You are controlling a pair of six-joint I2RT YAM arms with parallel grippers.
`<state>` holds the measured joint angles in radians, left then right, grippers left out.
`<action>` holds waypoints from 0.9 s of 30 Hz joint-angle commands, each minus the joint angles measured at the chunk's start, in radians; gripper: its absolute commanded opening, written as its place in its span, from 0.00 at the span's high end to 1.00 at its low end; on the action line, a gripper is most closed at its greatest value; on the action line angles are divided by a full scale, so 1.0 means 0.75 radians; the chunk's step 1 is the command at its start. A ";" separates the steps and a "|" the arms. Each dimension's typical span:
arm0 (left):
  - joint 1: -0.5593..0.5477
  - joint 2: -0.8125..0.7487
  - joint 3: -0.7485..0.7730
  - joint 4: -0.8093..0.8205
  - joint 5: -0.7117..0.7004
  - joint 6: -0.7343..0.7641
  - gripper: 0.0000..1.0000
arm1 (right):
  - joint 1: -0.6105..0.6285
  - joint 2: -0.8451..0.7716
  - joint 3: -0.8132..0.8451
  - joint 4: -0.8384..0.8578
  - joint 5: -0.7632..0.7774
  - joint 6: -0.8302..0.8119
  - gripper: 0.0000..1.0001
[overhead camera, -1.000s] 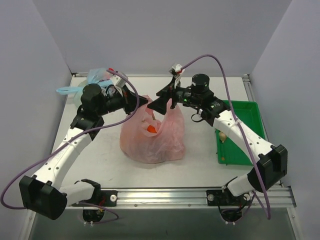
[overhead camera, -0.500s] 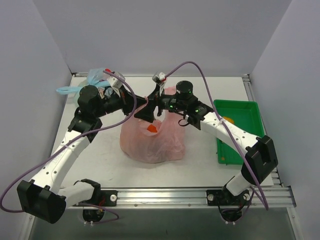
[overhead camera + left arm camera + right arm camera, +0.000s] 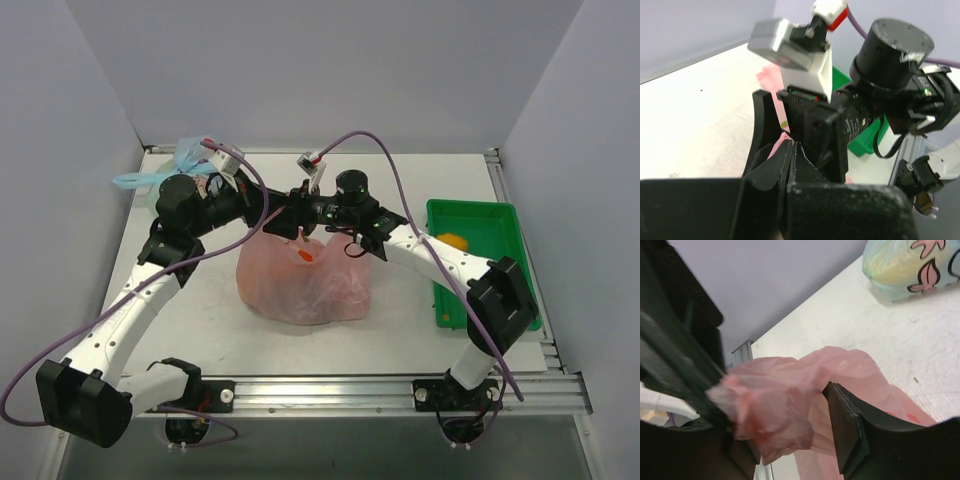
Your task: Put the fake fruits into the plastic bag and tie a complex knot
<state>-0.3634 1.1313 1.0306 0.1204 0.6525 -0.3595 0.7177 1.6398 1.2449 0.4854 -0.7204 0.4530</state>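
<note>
The pink plastic bag (image 3: 300, 285) sits mid-table with an orange fake fruit (image 3: 305, 256) showing through it. My left gripper (image 3: 268, 214) is shut on the bag's top left handle, and pink film shows at its tips (image 3: 792, 147). My right gripper (image 3: 295, 222) is right beside it, nearly touching. Its jaws (image 3: 785, 415) stand apart around a bunched wad of the pink plastic (image 3: 770, 405). No knot is in view.
A green tray (image 3: 490, 215) at the right holds another yellow-orange fruit (image 3: 452, 241). A pale blue printed bag (image 3: 190, 158) lies at the back left and also shows in the right wrist view (image 3: 905, 265). Purple cables arc over both arms.
My right gripper has swung left from above the bag to its top beside the left gripper. Its jaws have narrowed around the bunched pink plastic. The left gripper has hardly moved.
</note>
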 commanded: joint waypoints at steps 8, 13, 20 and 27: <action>0.018 -0.056 -0.008 0.191 -0.113 -0.126 1.00 | 0.102 0.059 -0.075 0.052 0.124 0.145 0.59; 0.032 -0.095 -0.045 0.195 -0.154 -0.136 1.00 | 0.105 0.080 -0.114 0.013 0.128 0.128 0.63; 0.071 -0.150 -0.104 0.177 -0.201 -0.138 0.96 | 0.107 0.094 -0.128 -0.032 0.079 0.089 1.00; 0.298 -0.265 -0.114 -0.027 0.074 0.001 0.14 | 0.107 0.086 -0.071 -0.054 -0.054 -0.017 1.00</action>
<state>-0.2008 0.9932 0.9329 0.1432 0.5957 -0.4122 0.7929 1.7020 1.1519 0.4412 -0.6849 0.4961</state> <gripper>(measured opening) 0.842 0.028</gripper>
